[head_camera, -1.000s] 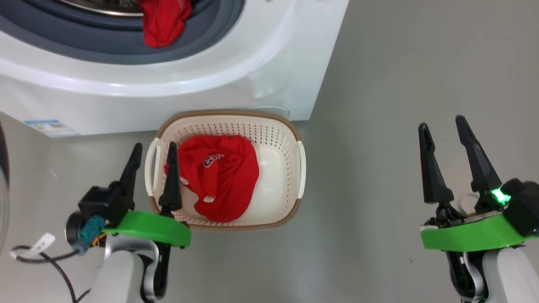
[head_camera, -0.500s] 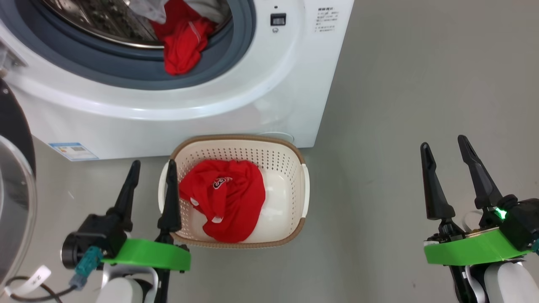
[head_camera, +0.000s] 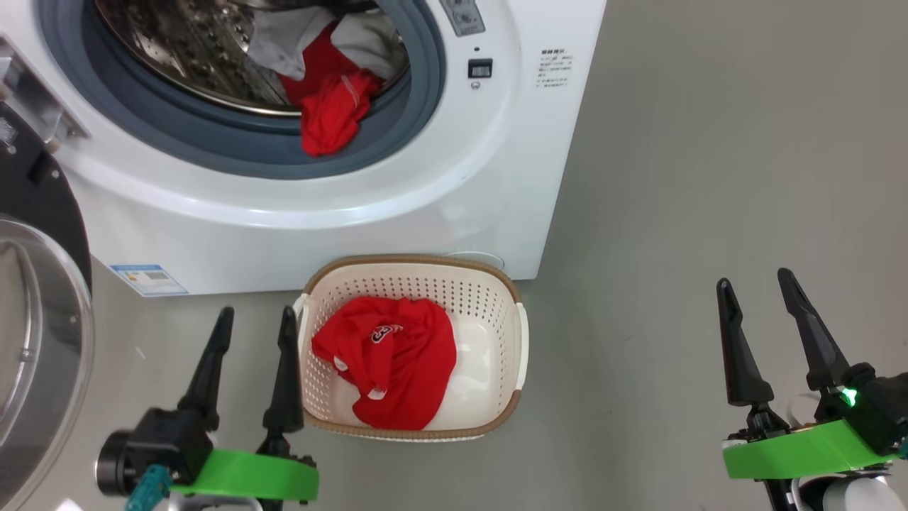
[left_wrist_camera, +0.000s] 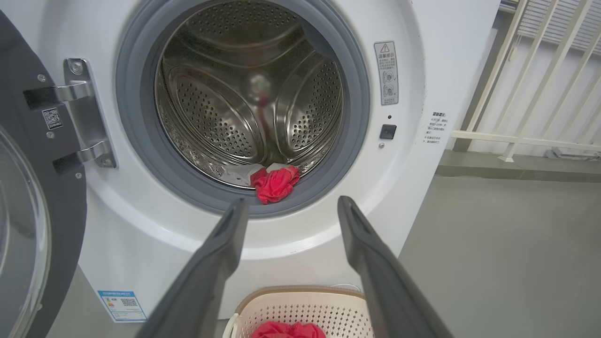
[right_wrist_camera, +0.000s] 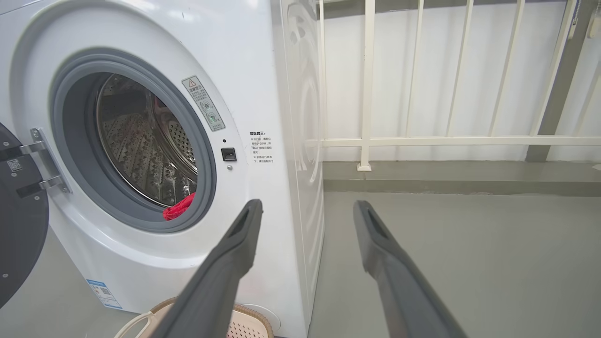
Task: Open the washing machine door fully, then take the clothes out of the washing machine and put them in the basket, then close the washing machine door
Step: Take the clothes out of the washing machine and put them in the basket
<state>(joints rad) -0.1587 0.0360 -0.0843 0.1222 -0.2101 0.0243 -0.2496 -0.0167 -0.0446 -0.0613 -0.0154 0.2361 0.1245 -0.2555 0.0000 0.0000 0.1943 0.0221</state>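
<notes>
The white washing machine (head_camera: 454, 177) stands with its door (head_camera: 35, 284) swung open to the left. Red, white and grey clothes (head_camera: 326, 78) lie at the drum's front lip (left_wrist_camera: 274, 183), a red piece draping over the grey gasket. The cream basket (head_camera: 496, 284) sits on the floor against the washer's front, with a red numbered garment (head_camera: 390, 362) inside. My left gripper (head_camera: 255, 319) is open and empty, just left of the basket's rim. My right gripper (head_camera: 755, 284) is open and empty, over bare floor far right of the basket.
Grey floor (head_camera: 709, 142) spreads to the right of the washer. A white railing (right_wrist_camera: 422, 141) and a low step stand behind and to the right of the machine. The open door (left_wrist_camera: 28, 188) blocks the left side.
The head camera has tilted up, so more of the drum and its clothes is in view and the basket sits lower in the picture. Both grippers stay open.
</notes>
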